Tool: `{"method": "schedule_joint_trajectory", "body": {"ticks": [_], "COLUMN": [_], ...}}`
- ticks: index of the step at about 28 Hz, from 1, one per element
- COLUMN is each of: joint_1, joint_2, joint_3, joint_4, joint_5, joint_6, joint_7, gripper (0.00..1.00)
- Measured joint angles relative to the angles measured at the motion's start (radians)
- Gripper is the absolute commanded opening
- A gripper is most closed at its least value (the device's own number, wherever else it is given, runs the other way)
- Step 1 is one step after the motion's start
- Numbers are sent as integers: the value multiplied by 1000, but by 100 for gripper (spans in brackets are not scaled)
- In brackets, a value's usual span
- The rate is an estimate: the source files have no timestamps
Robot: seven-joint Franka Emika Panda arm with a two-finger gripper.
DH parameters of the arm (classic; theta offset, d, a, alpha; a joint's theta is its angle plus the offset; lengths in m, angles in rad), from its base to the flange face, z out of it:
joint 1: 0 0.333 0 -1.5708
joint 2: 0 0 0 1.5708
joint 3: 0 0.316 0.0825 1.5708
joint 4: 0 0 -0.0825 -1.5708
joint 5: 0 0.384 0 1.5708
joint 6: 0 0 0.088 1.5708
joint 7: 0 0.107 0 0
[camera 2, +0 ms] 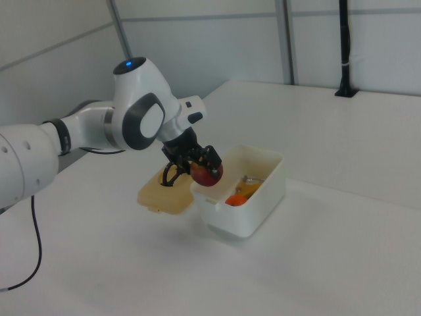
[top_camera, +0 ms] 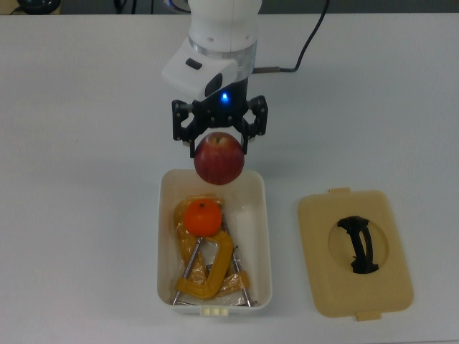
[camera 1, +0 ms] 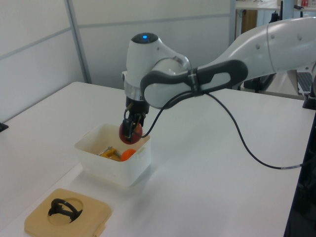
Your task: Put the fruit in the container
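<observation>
End effector [top_camera: 219,140]: fingers clamped on the apple [top_camera: 219,159], held above the container's [top_camera: 267,236] short rim nearest the arm. Tangerine [top_camera: 202,217]: inside, on the yellow clamps [top_camera: 208,269]. Advice: carry the apple past the rim, lower beside the tangerine, then release low.

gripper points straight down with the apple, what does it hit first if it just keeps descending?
Probably the container. The gripper holds the apple over the box's short end nearest the arm, so the apple may clip that rim or just clear it to the floor beside the tangerine. Depth is unclear.
</observation>
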Motion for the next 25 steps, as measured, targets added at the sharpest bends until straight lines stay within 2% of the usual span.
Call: {"method": "schedule_joint_trajectory", "body": {"ticks": [3, 5, 6, 7, 17, 25], "joint_1": [-1, -2, -3, -3, -5, -18], "joint_2": [33, 59, 69, 76, 85, 16], "joint_3": [0, 0, 0, 0, 0, -1], "joint_4": [0, 0, 0, 0, 9, 33], "joint_5": [-5, -5, -5, -5, -5, 0], "joint_6": [71, 117, 131, 141, 126, -141], "joint_7": [30, 42, 45, 47, 75, 79], "gripper": [42, 70, 89, 100, 100, 100]}}
